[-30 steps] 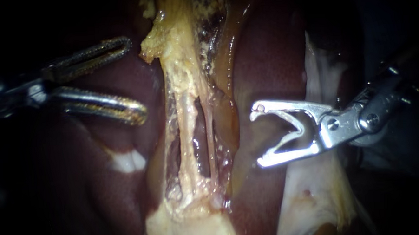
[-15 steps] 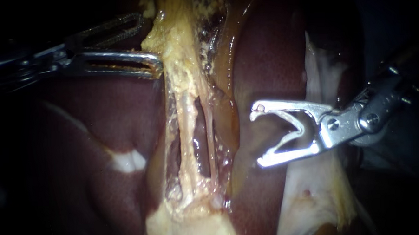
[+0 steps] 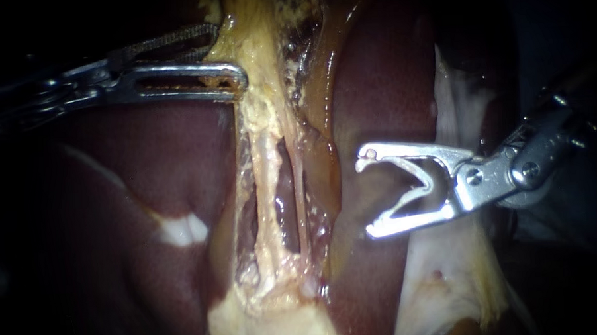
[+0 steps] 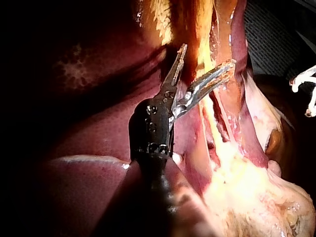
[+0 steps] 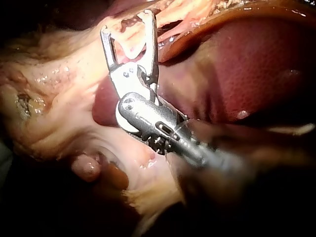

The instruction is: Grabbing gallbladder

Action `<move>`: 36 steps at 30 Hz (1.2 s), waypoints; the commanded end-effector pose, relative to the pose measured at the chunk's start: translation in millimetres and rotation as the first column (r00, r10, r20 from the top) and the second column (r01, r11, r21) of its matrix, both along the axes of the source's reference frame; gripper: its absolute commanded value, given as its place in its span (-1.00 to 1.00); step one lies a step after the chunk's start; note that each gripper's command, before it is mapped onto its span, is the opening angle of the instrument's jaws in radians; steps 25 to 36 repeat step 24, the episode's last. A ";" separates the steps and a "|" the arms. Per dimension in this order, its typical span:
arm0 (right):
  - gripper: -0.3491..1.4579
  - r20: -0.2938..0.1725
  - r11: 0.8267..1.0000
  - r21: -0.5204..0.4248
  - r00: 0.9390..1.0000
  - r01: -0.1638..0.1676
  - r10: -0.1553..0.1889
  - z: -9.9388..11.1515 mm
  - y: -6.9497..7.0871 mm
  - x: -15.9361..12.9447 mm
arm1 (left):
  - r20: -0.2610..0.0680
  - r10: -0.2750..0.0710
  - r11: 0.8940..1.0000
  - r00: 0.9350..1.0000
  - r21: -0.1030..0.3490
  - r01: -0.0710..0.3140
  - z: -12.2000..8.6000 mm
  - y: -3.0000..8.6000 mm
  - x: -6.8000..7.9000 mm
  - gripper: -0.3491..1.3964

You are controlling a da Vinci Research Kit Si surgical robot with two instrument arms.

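At about 10 o'clock in the endoscope view my left instrument [image 3: 229,54] comes in over dark liver [image 3: 133,166] with its jaws spread. The bright lower jaw lies against the near edge of the pale yellow gallbladder [image 3: 254,50], which hangs from 12 o'clock down the middle. The dimmer upper jaw sits above it, so nothing is pinched yet. The left wrist view shows the same: the left instrument [image 4: 207,55] is open, with yellow tissue in the gap. Below the gallbladder, around the centre, two thin tubes [image 3: 266,182] run down toward 6 o'clock. At 3 o'clock the right instrument [image 3: 366,197] hangs open over red liver, apart from everything. To my eye the risk is a shallow bite. If the left jaws close on only the frayed fatty edge, it could tear or slip out. If they drift lower, they might catch a tube instead. The lower tip could also dig into the liver beneath. There is open room on the 9 o'clock side, while the tissue margin at 12 o'clock runs close to the edge of the view.
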State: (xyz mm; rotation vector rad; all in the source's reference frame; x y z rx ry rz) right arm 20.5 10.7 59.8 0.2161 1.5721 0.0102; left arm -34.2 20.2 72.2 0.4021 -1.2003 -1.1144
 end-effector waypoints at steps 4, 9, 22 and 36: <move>0.05 0.000 1.000 0.000 1.000 0.000 0.000 0.0 0.0 0.0 | -0.016 0.013 0.999 1.000 0.048 -0.012 0.6 -0.2 0.6 -1.00; 0.05 0.000 1.000 0.000 1.000 0.000 0.000 0.0 0.0 -0.1 | -0.048 0.037 0.996 0.998 0.081 -0.033 1.0 -0.3 1.2 -1.00; 0.05 -0.001 1.000 0.000 1.000 0.001 -0.001 -0.2 0.0 0.0 | -0.050 0.039 0.996 0.998 0.082 -0.035 1.3 -0.2 1.5 -1.00; 0.05 0.000 1.000 0.000 1.000 0.001 -0.001 -0.1 0.0 0.0 | -0.050 0.040 0.996 0.998 0.082 -0.035 1.4 -0.1 1.6 -1.00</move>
